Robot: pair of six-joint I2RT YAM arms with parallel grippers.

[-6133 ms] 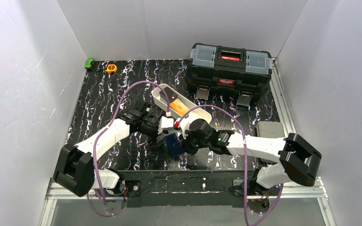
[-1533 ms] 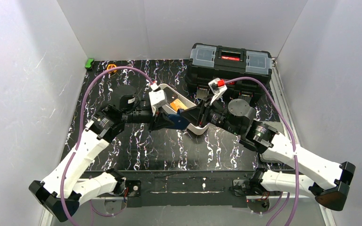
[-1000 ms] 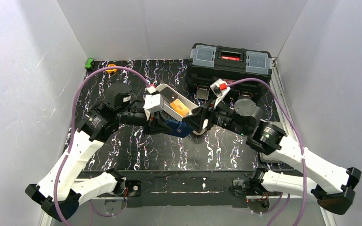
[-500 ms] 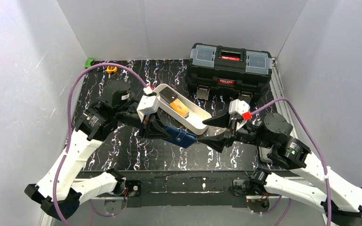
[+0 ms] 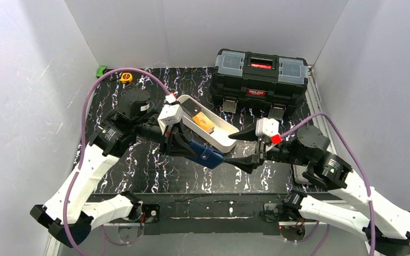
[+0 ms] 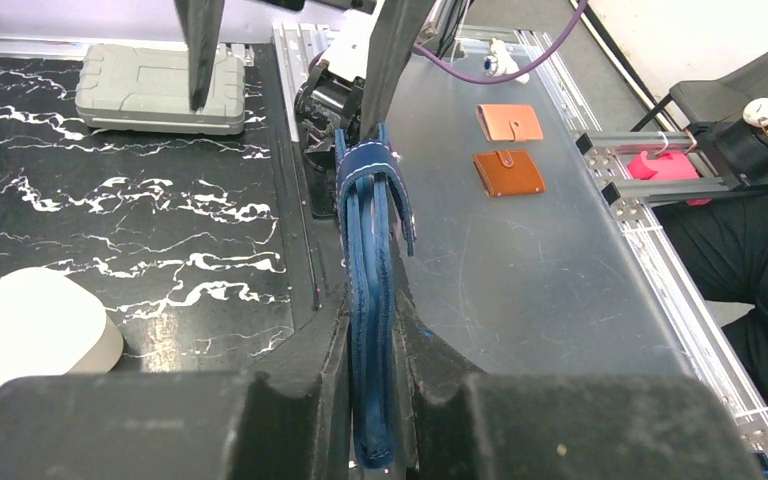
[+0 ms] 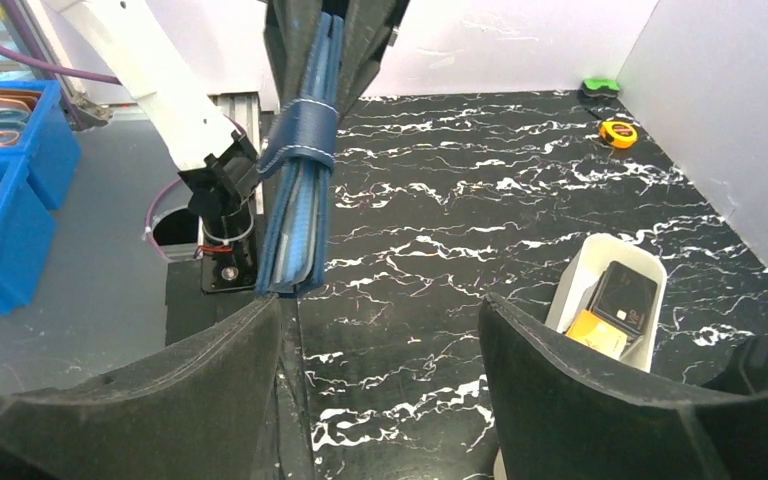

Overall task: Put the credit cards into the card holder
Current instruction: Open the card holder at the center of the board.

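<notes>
The left arm's jaws clench 1 navy card holder (image 5: 205, 154) above the tabletop (image 5: 155, 176). The right arm's jaws stand wide apart and empty, just beside its free end. 1 orange card (image 5: 204, 124) and 1 dark card (image 5: 195, 110) (2 in all) lie in 1 white tray (image 5: 225, 144), partly hidden by its wall.

The left arm (image 5: 88, 170) and right arm (image 5: 363, 194) have white shells, black round joints and looping purple cables (image 5: 316, 113).
</notes>
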